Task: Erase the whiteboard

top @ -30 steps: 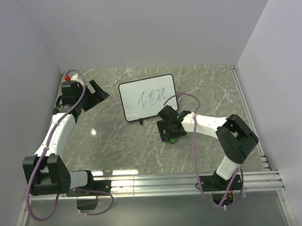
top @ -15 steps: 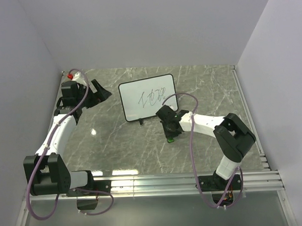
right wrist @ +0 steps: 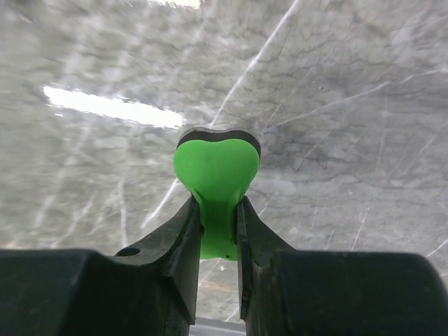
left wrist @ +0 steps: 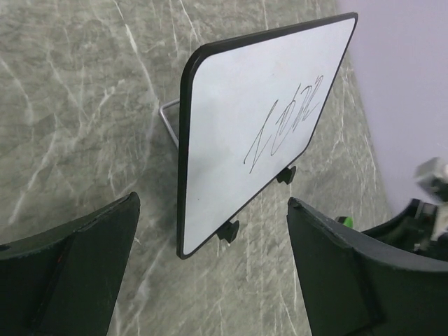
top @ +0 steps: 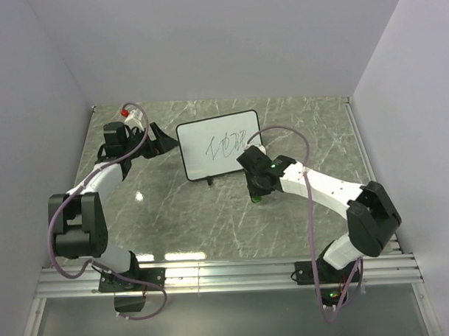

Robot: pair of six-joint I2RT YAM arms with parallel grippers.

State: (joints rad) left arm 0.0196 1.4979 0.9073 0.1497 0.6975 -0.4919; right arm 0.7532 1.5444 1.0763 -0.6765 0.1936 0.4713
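Note:
The whiteboard (top: 218, 144) stands tilted on small black feet at the back middle of the marble table, with dark scribbles on its face. In the left wrist view the whiteboard (left wrist: 259, 126) fills the middle, seen from its left edge. My left gripper (top: 161, 141) is open just left of the board; in its own view the left gripper (left wrist: 211, 210) has one finger on each side and nothing between them. My right gripper (top: 256, 187) is in front of the board's lower right corner. The right gripper (right wrist: 219, 210) is shut on a green eraser (right wrist: 217, 171) with a dark pad.
A thin wire stand (left wrist: 168, 115) props the board from behind. White walls (top: 53, 107) close in the table on the left, back and right. A metal rail (top: 228, 271) runs along the near edge. Purple cables (top: 283, 147) loop off both arms.
My left arm has swung from the far left corner toward the board's left edge. My right gripper has shut on the green eraser and moved slightly closer to the board.

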